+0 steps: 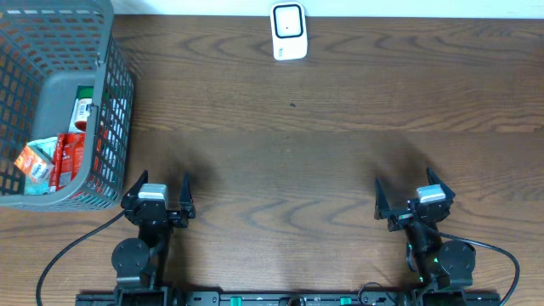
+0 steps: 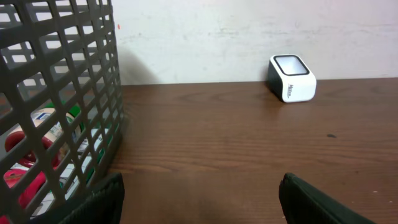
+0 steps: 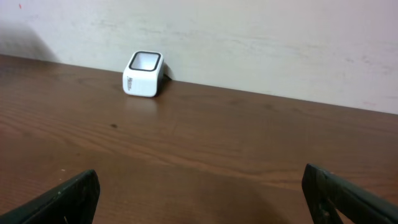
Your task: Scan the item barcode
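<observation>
Your left pincer (image 1: 159, 189) and right pincer (image 1: 406, 191) stand apart, empty. The basket (image 1: 106, 51), ahead-left of the left pincer, could snag a finger reaching in.

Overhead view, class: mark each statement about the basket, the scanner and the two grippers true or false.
1. The grey plastic mesh basket at the left holds red packets. True.
2. The white box-shaped scanner stands on the brown wooden table at its far edge. True.
3. The scanner touches the basket. False: bare table lies between them.
4. The left gripper grips one of the red packets. False: it is open and empty, and the packets lie in the basket.
5. The right gripper is open with nothing between its fingers. True.
</observation>
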`<action>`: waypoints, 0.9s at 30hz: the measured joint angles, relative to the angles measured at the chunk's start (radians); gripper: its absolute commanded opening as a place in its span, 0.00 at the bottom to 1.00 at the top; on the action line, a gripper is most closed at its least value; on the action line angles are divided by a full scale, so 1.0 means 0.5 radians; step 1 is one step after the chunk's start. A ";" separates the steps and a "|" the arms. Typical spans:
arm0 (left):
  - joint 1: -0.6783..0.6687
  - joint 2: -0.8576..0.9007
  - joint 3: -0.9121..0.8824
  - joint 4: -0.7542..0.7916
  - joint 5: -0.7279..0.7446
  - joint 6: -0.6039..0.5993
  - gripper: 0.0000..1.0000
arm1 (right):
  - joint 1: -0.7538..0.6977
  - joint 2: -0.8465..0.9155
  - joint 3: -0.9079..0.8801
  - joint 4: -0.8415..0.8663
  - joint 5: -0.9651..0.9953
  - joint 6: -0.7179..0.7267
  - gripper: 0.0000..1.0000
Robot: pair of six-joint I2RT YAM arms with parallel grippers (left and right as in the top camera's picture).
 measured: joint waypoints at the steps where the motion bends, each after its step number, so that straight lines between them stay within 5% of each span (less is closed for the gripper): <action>1: 0.000 0.001 0.000 0.000 0.000 0.000 0.80 | 0.000 0.000 0.001 0.000 0.000 0.000 0.99; 27: 0.000 0.023 0.000 0.000 0.000 0.000 0.80 | 0.000 0.000 0.001 0.001 0.000 0.000 0.99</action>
